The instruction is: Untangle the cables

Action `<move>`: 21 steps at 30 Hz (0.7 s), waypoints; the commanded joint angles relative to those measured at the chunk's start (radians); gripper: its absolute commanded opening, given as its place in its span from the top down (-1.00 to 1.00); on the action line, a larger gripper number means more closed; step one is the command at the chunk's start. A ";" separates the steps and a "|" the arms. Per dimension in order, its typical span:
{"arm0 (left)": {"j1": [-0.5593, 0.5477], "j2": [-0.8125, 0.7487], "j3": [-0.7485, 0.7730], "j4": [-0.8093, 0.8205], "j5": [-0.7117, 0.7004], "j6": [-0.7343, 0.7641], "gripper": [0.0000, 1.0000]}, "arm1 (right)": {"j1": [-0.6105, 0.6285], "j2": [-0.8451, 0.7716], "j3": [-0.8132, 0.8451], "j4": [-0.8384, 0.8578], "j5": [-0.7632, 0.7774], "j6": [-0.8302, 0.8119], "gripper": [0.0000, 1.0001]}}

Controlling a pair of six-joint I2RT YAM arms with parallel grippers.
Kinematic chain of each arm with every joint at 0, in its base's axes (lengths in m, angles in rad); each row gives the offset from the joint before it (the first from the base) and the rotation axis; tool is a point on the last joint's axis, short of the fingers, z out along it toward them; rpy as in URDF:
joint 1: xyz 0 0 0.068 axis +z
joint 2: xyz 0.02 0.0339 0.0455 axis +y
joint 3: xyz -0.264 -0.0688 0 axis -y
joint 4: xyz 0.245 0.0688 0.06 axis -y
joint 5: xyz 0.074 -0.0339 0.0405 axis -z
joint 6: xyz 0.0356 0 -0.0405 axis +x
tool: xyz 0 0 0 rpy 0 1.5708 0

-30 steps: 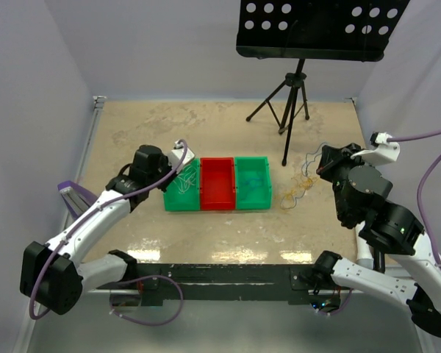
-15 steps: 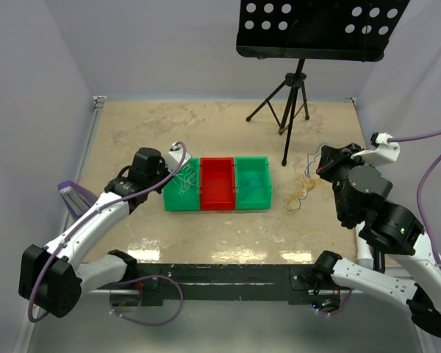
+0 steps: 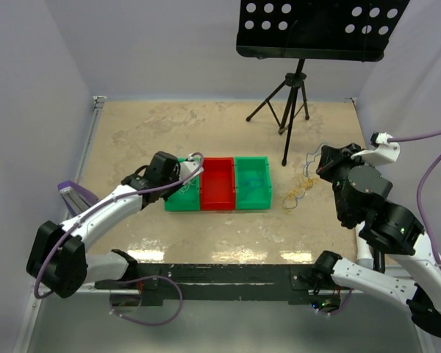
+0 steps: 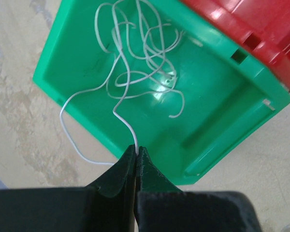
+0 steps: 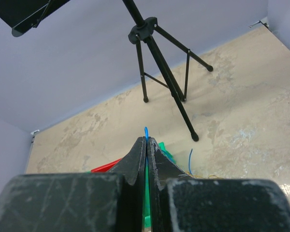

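A whitish cable lies coiled in the left green bin, and one strand trails over the bin's rim onto the table. My left gripper is shut on a strand of it, just above the bin's near edge. My right gripper is shut on a pale blue cable, whose tip pokes out above the fingertips. In the top view the right gripper hovers at the right, with an orange-yellow tangle on the table below it. A loose blue end rises near that tangle.
A red bin and a second green bin stand side by side to the right of the left green bin. A black tripod carrying a perforated black plate stands at the back right. Pale grey walls enclose the table.
My left gripper has come down a little and turned slightly. The orange-yellow tangle shifted slightly. The right arm has stayed where it was.
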 commanded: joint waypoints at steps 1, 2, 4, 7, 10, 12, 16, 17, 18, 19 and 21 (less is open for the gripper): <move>-0.056 0.098 0.132 -0.015 -0.012 -0.035 1.00 | -0.001 -0.014 -0.004 0.009 -0.006 0.010 1.00; -0.064 0.125 0.160 -0.020 -0.005 -0.055 1.00 | -0.001 -0.016 -0.004 0.008 -0.005 0.010 1.00; -0.073 0.171 0.207 -0.029 0.011 -0.086 1.00 | -0.001 -0.019 -0.007 0.006 -0.002 0.010 1.00; -0.075 0.215 0.258 -0.023 0.024 -0.127 1.00 | -0.001 -0.020 -0.013 0.005 0.004 0.011 1.00; -0.076 0.252 0.293 -0.021 0.054 -0.167 1.00 | -0.002 -0.023 -0.019 0.005 0.007 0.008 1.00; -0.073 0.266 0.301 -0.012 0.070 -0.195 1.00 | -0.002 -0.024 -0.022 0.005 0.010 0.008 1.00; -0.039 0.275 0.284 0.028 0.107 -0.256 1.00 | -0.002 -0.030 -0.030 0.005 0.014 0.006 1.00; -0.032 0.278 0.286 0.037 0.142 -0.273 1.00 | -0.001 -0.033 -0.033 0.003 0.014 0.005 1.00; -0.021 0.278 0.289 0.045 0.164 -0.288 1.00 | -0.001 -0.033 -0.034 0.003 0.014 0.005 1.00; -0.009 0.280 0.293 0.049 0.188 -0.305 1.00 | -0.001 -0.033 -0.036 0.006 0.014 0.005 1.00; 0.005 0.284 0.313 0.049 0.231 -0.330 1.00 | -0.001 -0.033 -0.041 0.009 0.012 0.005 1.00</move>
